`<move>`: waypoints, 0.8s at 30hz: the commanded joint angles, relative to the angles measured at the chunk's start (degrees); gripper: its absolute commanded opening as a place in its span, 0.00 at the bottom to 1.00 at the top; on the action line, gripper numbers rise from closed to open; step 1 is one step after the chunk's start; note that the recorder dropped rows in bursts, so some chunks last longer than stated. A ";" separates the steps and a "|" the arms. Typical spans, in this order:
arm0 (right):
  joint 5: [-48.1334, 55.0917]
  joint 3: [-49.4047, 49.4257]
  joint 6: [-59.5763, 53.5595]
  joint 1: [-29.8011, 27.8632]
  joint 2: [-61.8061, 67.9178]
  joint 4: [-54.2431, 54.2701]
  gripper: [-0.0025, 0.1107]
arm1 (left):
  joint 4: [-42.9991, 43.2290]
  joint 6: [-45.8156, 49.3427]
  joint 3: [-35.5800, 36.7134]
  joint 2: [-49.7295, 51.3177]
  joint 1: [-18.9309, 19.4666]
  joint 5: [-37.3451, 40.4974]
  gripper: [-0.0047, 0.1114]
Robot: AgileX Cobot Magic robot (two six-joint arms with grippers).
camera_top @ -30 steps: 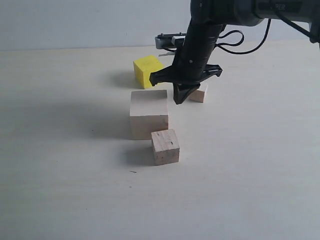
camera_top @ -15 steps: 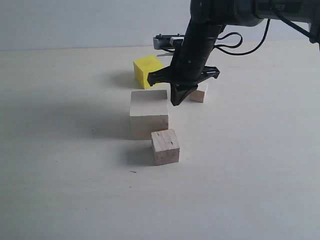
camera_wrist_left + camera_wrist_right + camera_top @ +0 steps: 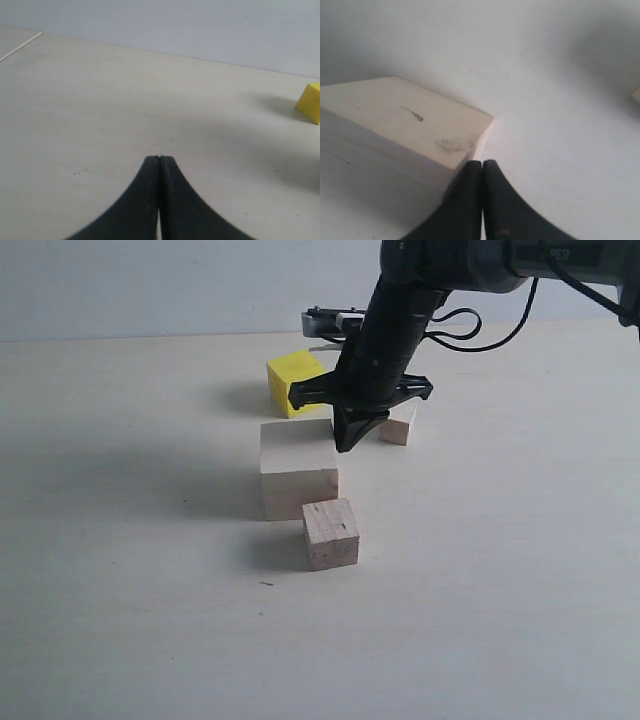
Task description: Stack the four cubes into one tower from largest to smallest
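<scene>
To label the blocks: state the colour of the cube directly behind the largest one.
That cube is bright yellow; the exterior view shows it best.

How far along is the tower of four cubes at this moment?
Nothing is stacked yet: the large pale cube, yellow cube, speckled cube and tiny cube each sit separately on the table. The right gripper, shut and empty, hangs at the large pale cube's upper corner. All three placements remain.
</scene>
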 commanded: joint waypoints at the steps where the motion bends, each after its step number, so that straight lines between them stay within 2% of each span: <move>1: 0.65 0.18 -0.61 -0.05 -0.34 0.16 0.02 | 0.08 -0.02 0.15 -0.36 -0.37 -0.33 0.04; 6: 4.94 0.18 2.46 -0.05 -0.34 -2.93 0.02 | 0.08 -0.02 0.15 -0.36 -0.37 -0.33 0.04; 16: 6.85 0.18 -0.64 -0.05 -0.34 3.49 0.02 | 0.08 -0.02 0.15 -0.36 -0.37 -0.33 0.04; 24: 6.89 0.18 -0.54 -0.05 -0.34 2.23 0.02 | 0.08 -0.02 0.15 -0.36 -0.37 -0.33 0.04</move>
